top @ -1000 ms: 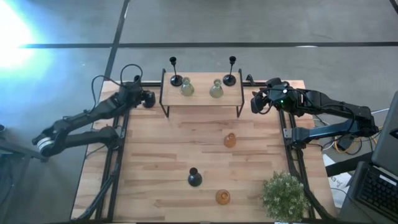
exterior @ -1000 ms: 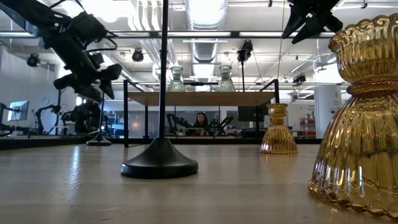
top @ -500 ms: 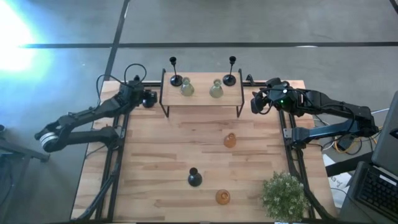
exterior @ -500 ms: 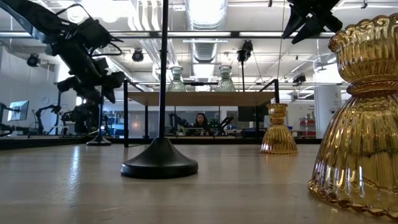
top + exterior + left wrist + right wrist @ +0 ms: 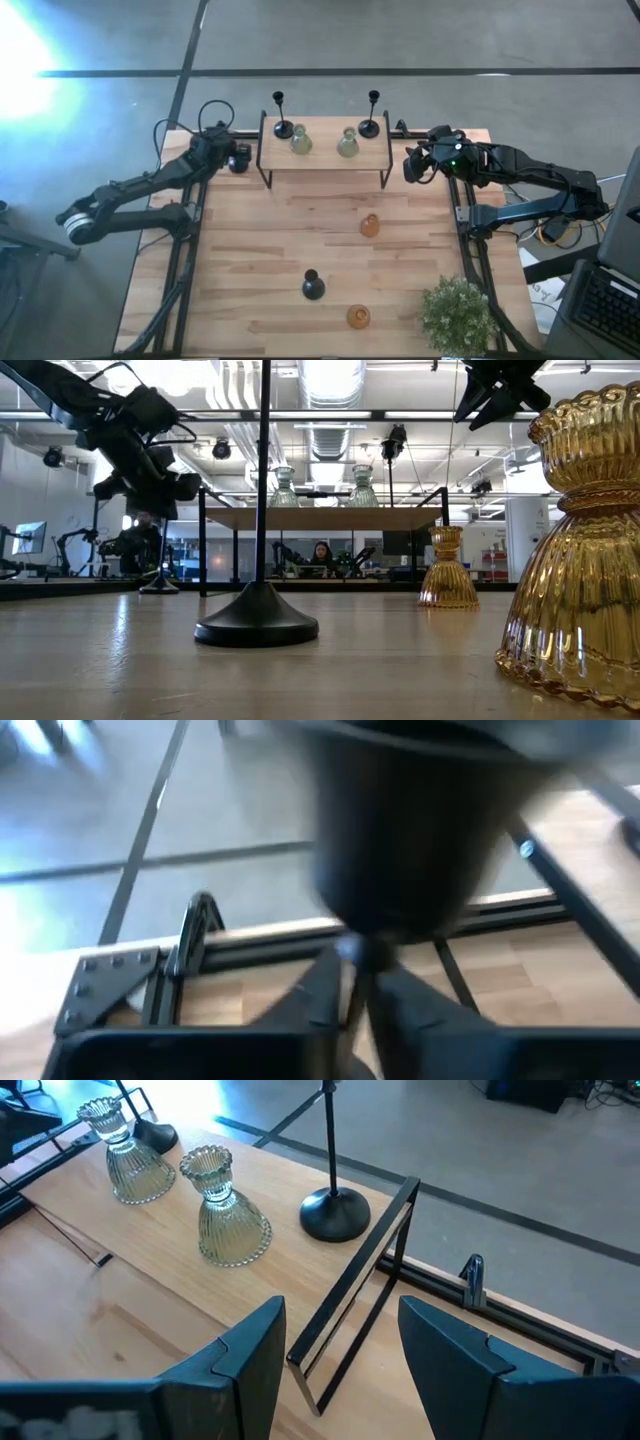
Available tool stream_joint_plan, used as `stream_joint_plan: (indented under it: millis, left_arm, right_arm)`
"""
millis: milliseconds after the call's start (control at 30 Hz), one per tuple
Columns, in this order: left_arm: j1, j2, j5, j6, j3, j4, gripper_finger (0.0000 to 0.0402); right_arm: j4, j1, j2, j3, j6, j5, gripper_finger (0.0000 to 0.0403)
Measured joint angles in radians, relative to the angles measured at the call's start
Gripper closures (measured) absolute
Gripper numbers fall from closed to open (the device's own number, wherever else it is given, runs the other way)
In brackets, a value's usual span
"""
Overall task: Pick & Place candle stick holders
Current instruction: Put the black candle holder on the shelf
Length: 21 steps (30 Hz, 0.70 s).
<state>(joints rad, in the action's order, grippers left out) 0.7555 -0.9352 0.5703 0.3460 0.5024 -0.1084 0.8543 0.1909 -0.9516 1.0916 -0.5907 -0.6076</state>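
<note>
A black candle stick holder (image 5: 160, 586) with a thin stem stands at the table's far left, beside the raised shelf (image 5: 325, 160). My left gripper (image 5: 238, 160) is shut on its stem. On the shelf stand two more black holders (image 5: 283, 128) (image 5: 369, 126) and two pale-green glass ones (image 5: 300, 141) (image 5: 347, 144). Two amber glass holders (image 5: 370, 225) (image 5: 358, 317) and another black one (image 5: 313, 287) stand on the table. My right gripper (image 5: 335, 1370) hangs open above the shelf's right end, with nothing between its fingers. My left gripper pinches the holder's thin stem (image 5: 355, 982) between its two fingers, high up, just under the holder's dark upper end (image 5: 400, 830). The fingers slant down from the table's left side and lie across the stem. The holder stands upright, its round base (image 5: 160, 588) on the table.
A green potted plant (image 5: 458, 310) stands at the near right corner. The shelf's black frame legs (image 5: 345, 1330) run close under my right gripper. Bare wood lies between the shelf and the loose holders.
My left gripper has rolled and tipped a little at the holder and shut its fingers on the stem. The holder has stayed on the table.
</note>
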Motion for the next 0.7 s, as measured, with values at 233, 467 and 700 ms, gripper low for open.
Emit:
stream_joint_plan:
  millis: [233, 467, 700]
  left_arm:
    - [0.002, 0.017, -0.013, -0.061, 0.027, 0.005, 0.0387]
    - [0.002, 0.088, -0.037, -0.136, 0.276, -0.332, 0.0387]
    - [0.002, 0.112, -0.359, -0.196, 0.654, -0.512, 0.0387]
  right_arm:
    - [0.000, -0.001, 0.000, 0.000, 0.000, -0.002, 0.0213]
    - [0.000, -0.001, 0.000, 0.000, 0.016, -0.002, 0.0213]
    - [0.000, -0.001, 0.000, 0.000, 0.019, -0.002, 0.0213]
